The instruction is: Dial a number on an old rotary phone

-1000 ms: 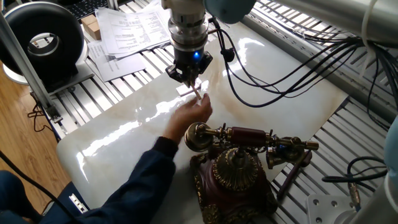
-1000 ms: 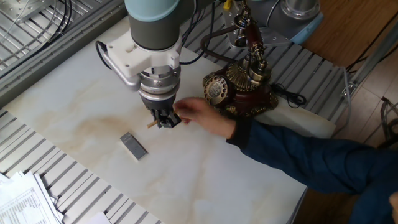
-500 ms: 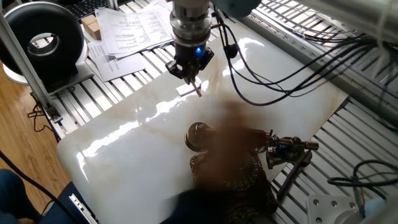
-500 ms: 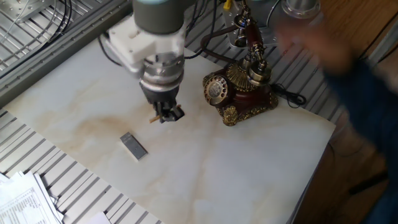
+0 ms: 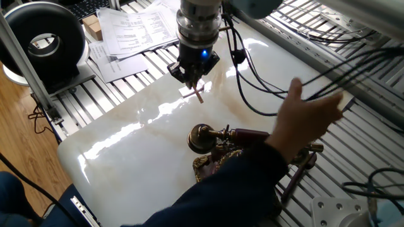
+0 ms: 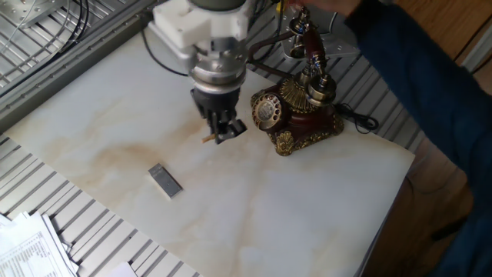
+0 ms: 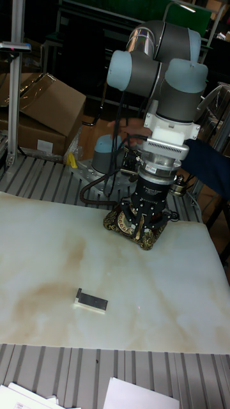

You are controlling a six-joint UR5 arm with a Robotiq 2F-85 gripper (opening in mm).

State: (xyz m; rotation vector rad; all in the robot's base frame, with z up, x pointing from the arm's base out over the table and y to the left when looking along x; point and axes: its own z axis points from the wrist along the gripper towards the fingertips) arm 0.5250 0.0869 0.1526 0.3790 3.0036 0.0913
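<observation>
The old rotary phone (image 6: 301, 108) stands at the right side of the white marble slab (image 6: 254, 208), its dial (image 6: 267, 111) facing my gripper. In one fixed view a person's dark-sleeved arm (image 5: 233, 183) covers most of the phone (image 5: 203, 137); one brass handset cup shows. My gripper (image 6: 223, 132) hangs just left of the dial, shut on a thin pale wooden stick (image 6: 209, 139) that points down. The stick (image 5: 199, 94) also pokes out below the gripper (image 5: 194, 81). In the tall fixed view the gripper (image 7: 145, 225) hides the phone's (image 7: 118, 220) middle.
A small grey block (image 6: 165, 181) lies on the slab left of the gripper. The person's hand (image 5: 309, 113) hovers above the phone's far side. Cables (image 5: 265, 82) trail from the arm. Papers (image 5: 132, 31) and a black round device (image 5: 44, 38) sit on the slatted frame.
My gripper has carried the stick closer to the phone's dial. The person's hand has left the gripper's fingers, and the arm now reaches across above the phone.
</observation>
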